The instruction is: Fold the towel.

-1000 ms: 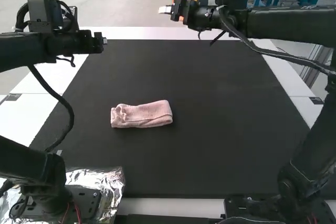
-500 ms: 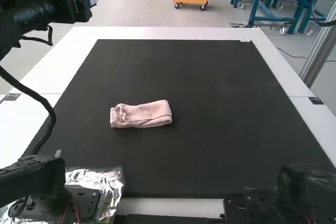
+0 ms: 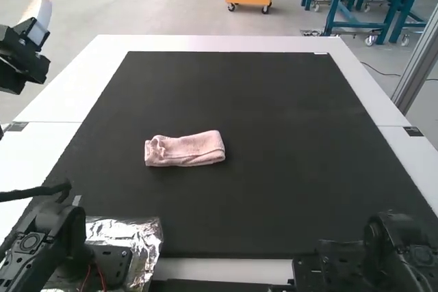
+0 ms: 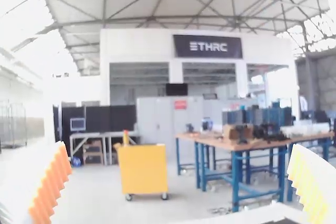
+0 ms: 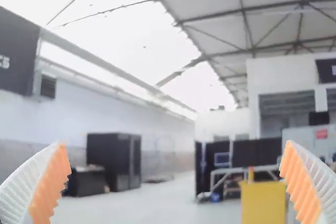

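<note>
So for me the folding step is basically done. On the table, the black mat has the pink towel lying toward nine o'clock from its middle, folded into a compact strip running roughly nine to three, with a loose-looking curl at the nine o'clock end (high view, twelve = far side). Next move? I'd say hands off, call it finished. If you're picky, one gripper could go down and gently press that curl flat, though dragging there might undo the layers.

Arms: the left arm has its base at about eight o'clock from the towel, the right arm at about four. Left gripper is up at ten o'clock, well apart from the cloth. Right gripper seems raised and aimed outward too, going by its wrist view. Both have their fingers spread wide, nothing between the orange pads.
</note>
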Robot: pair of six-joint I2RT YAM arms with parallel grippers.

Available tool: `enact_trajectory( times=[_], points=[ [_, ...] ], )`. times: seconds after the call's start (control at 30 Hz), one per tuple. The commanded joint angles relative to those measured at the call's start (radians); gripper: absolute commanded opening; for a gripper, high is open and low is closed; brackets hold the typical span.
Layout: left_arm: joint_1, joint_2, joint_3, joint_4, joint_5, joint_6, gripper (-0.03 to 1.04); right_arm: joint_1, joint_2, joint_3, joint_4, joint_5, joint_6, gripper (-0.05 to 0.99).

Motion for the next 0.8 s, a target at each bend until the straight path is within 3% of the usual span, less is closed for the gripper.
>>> enact_trajectory(
  times=[0.0,0.03,0.1,0.13,0.2,0.23,0.3,0.37,0.47,0.53,0.63,0.73,0.77],
  points=[
    [0.003,0.0,-0.025,-0.033,-0.025,-0.008,0.97,-0.015,-0.006,-0.036,0.001,0.096,-0.069,0.92],
    [0.003,0.0,-0.035,-0.047,-0.027,-0.008,0.97,-0.016,-0.007,-0.057,-0.002,0.1,-0.087,0.92],
    [0.0,0.0,-0.092,0.016,-0.029,0.008,0.97,-0.011,-0.007,-0.132,0.015,0.123,-0.115,0.92],
    [-0.003,0.0,-0.138,0.069,-0.029,0.05,0.97,-0.011,-0.007,-0.182,0.035,0.141,-0.121,0.92],
    [-0.002,0.0,-0.244,0.192,-0.029,0.135,0.97,-0.008,-0.009,-0.303,0.116,0.273,-0.133,0.92],
    [0.001,0.0,-0.298,0.258,-0.03,0.175,0.97,-0.008,-0.009,-0.372,0.173,0.3,-0.159,0.92],
    [0.003,0.0,-0.405,0.398,-0.042,0.182,0.97,-0.008,-0.009,-0.516,0.326,0.313,-0.216,0.92],
    [0.004,0.0,-0.509,0.528,-0.053,0.21,0.97,-0.01,-0.009,-0.633,0.447,0.4,-0.216,0.92],
    [0.004,0.0,-0.666,0.714,-0.145,0.301,0.97,-0.011,-0.009,-0.792,0.648,0.445,-0.219,0.92],
    [0.003,0.0,-0.752,0.838,-0.183,0.31,0.97,-0.013,-0.009,-0.886,0.768,0.452,-0.219,0.92],
    [-0.002,0.0,-0.753,0.727,-0.196,0.277,0.97,-0.013,-0.007,-1.018,0.88,0.454,-0.247,0.92],
    [-0.002,0.0,-0.759,0.637,-0.202,0.265,0.97,-0.013,-0.009,-1.019,0.679,0.455,-0.248,0.92],
    [0.0,0.0,-0.759,0.583,-0.202,0.221,0.97,-0.015,-0.009,-1.019,0.63,0.455,-0.247,0.92]
  ],
)
